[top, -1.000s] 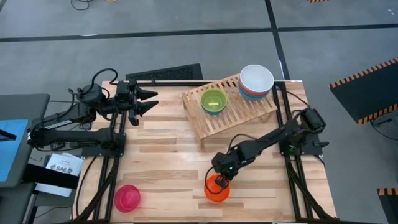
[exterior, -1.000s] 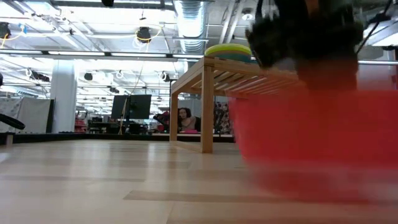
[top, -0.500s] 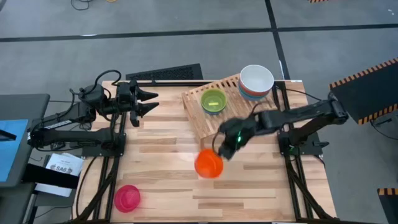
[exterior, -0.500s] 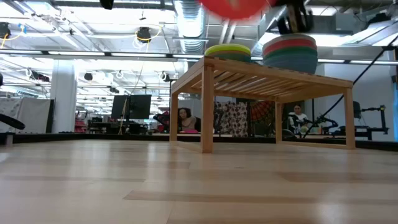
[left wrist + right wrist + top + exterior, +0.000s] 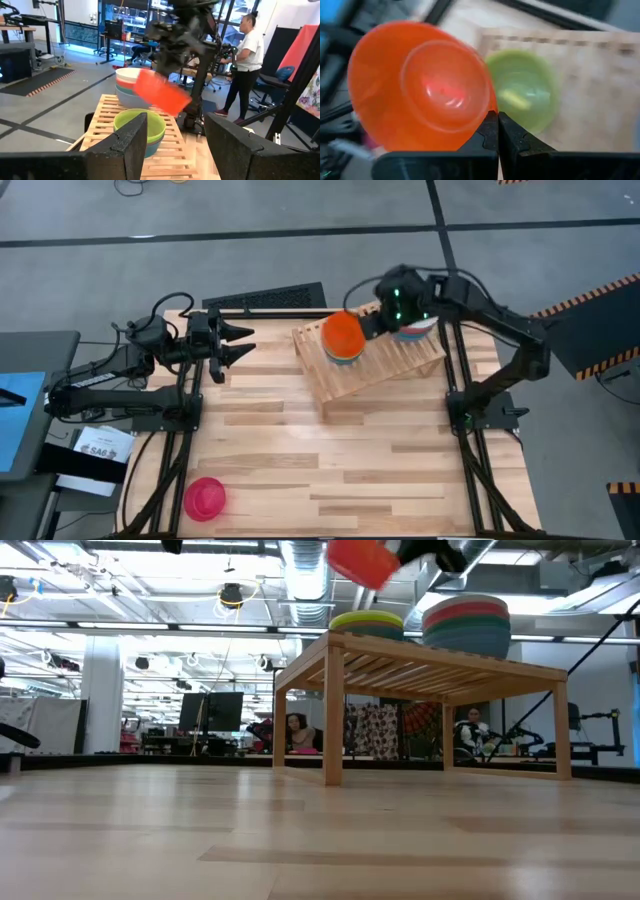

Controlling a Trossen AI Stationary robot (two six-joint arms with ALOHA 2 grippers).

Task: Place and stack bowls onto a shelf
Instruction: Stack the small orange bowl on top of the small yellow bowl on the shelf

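Observation:
My right gripper (image 5: 372, 323) is shut on an orange bowl (image 5: 343, 337), held in the air above the wooden slatted shelf (image 5: 385, 370). Under it on the shelf sits a green bowl (image 5: 522, 95) nested in a teal one. A stack topped by a white bowl (image 5: 131, 82) stands on the shelf's far right part (image 5: 466, 625). A pink bowl (image 5: 205, 497) rests on its base near the table's near left corner. My left gripper (image 5: 238, 342) waits open at the far left, pointing toward the shelf. My right gripper pinches the orange bowl's rim (image 5: 490, 107) between its two fingers (image 5: 512, 140). The bowl is lifted clear and tilted (image 5: 362, 560), hanging above the green bowl (image 5: 366, 623) without touching it.
The shelf stands on legs (image 5: 333, 720) at the table's far middle, set at a slant. Bare tabletop (image 5: 330, 460) lies between the shelf and the near edge. People show in the room beyond the table (image 5: 247, 55).
My right gripper has lifted the orange bowl off the tabletop at the near edge. It has carried the bowl up and toward the far edge, to above the green bowl on the shelf. The bowl has tipped on the way.

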